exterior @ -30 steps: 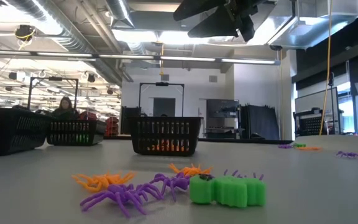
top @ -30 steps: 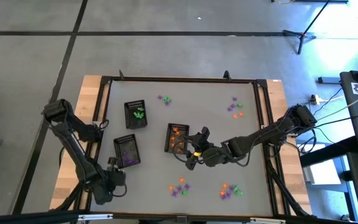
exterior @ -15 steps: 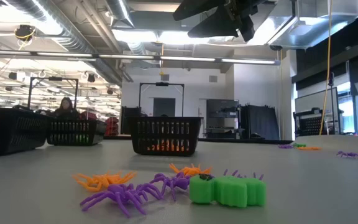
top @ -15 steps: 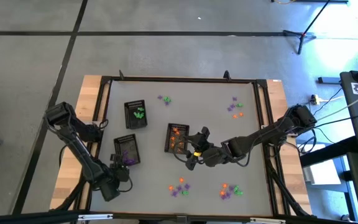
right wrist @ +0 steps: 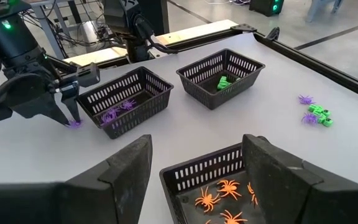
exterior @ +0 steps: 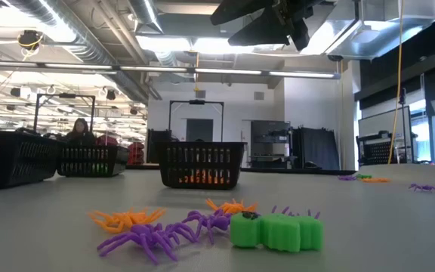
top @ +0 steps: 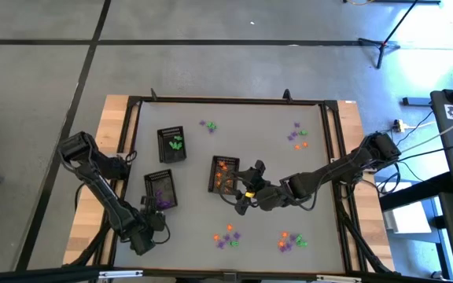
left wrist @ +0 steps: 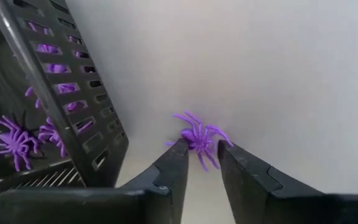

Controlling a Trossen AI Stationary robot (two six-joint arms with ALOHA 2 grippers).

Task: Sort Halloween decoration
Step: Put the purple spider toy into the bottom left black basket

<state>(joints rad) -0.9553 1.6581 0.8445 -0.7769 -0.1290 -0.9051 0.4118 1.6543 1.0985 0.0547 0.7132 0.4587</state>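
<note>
On the grey table [top: 274, 118], three black mesh baskets; farthest toward the left arm's side, the basket of purple spiders [top: 160, 190], also seen with several purple spiders inside through its slotted wall in the left wrist view; beyond it, the basket of green trinkets [top: 171, 145]; toward the middle, the basket of orange spiders [top: 224, 174], orange spiders lying on its floor in the right wrist view.

Just outside the purple basket's near corner, a lone purple spider [left wrist: 199, 135] flat on the table; left gripper [left wrist: 199, 154] lowered over it, fingers [left wrist: 176, 163] parted narrowly on either side of the spider's body, tips at its legs, not seen clamped.

Beside the orange basket, right gripper [top: 246, 189] hovering, fingers [right wrist: 129, 165] spread wide with nothing between them.

Loose on the table, small clusters: purple and green pieces [top: 208, 125] at the far side; purple and orange pieces [top: 297, 135] toward the far right; orange and purple spiders [top: 227, 235] near the front; a mixed green, orange and purple cluster [top: 291, 240] beside those.
</note>
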